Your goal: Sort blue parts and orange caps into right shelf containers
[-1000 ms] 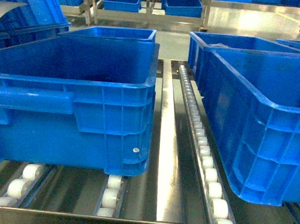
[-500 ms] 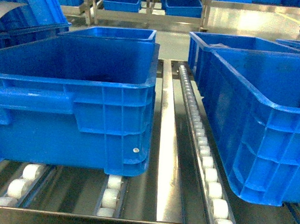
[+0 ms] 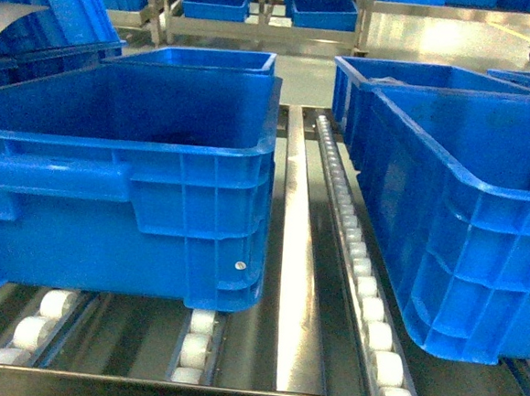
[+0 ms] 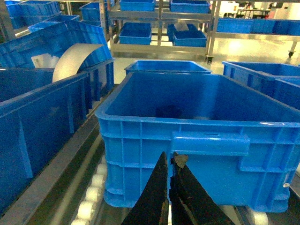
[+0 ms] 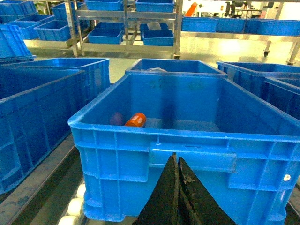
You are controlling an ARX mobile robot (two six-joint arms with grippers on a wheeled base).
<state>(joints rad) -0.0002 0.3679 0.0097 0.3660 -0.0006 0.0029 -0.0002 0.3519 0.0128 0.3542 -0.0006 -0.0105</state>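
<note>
Head view: two big blue crates [image 3: 129, 178] sit on the roller rack [image 3: 367, 307], no arms showing. Left wrist: left gripper [image 4: 171, 161] pinched together, empty, before a crate. Right wrist: right gripper [image 5: 175, 161] closed, one orange cap [image 5: 136, 120] already inside; more sorting likely remains

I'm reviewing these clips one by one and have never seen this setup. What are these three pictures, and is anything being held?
A wheeled robot with two arms faces a roller rack carrying big blue crates. The head picture looks forward from the robot: a left crate and a right crate, with neither arm in sight. The other two pictures come from cameras on the wrists. In each, the dark wedge at the bottom is that arm's claw, left and right, with the tips together and nothing between them. The right wrist picture looks into a crate where an orange cap lies beside something darker that I cannot make out.
</note>
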